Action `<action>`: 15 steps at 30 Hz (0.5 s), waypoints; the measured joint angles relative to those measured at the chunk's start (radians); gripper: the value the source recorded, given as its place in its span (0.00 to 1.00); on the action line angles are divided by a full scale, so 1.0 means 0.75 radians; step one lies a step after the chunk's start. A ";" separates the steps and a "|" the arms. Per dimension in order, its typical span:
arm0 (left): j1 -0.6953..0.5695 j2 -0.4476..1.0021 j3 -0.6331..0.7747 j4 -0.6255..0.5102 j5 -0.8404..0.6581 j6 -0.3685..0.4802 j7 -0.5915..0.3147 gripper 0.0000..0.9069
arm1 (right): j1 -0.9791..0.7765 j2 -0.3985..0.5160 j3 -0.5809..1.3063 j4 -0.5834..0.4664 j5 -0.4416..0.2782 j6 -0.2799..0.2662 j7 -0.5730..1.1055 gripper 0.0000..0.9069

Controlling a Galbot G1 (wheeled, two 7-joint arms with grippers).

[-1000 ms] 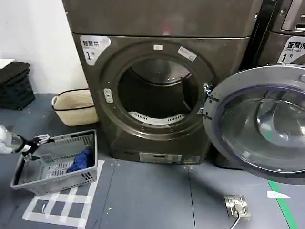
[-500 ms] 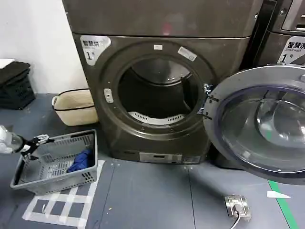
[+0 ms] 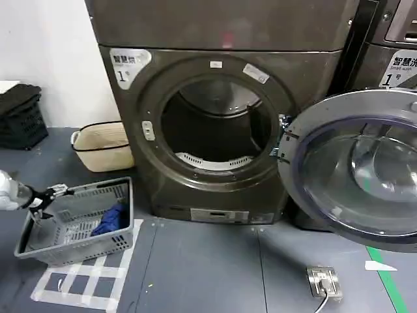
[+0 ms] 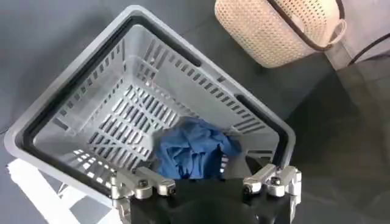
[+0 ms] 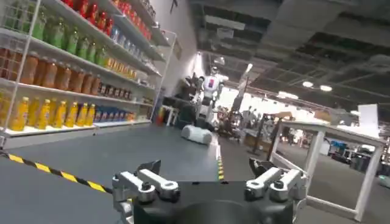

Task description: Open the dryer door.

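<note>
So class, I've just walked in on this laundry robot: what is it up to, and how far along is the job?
The large round chrome-rimmed dryer door already hangs wide open to the right of the big dark grey-brown dryer, leaving its drum opening exposed. Neither hand touches the door. The left hand hovers open above a grey slatted plastic basket holding a crumpled blue cloth on the floor, left of the machine. The right hand is open too, pointing away into the room.
</note>
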State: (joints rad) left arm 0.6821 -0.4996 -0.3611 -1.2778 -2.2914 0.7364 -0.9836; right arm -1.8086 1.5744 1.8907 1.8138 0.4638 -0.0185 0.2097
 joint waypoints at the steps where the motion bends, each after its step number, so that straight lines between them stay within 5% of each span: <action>1: 0.000 0.000 0.000 0.000 0.001 0.000 0.000 1.00 | 0.000 0.000 0.002 0.000 0.001 0.000 0.001 1.00; 15: 0.006 -0.007 0.000 0.005 0.022 0.000 0.013 1.00 | 0.002 0.001 0.013 -0.013 0.020 0.001 0.030 1.00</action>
State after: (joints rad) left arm 0.6863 -0.5051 -0.3608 -1.2738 -2.2753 0.7364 -0.9737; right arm -1.8075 1.5749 1.9003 1.8042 0.4788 -0.0180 0.2324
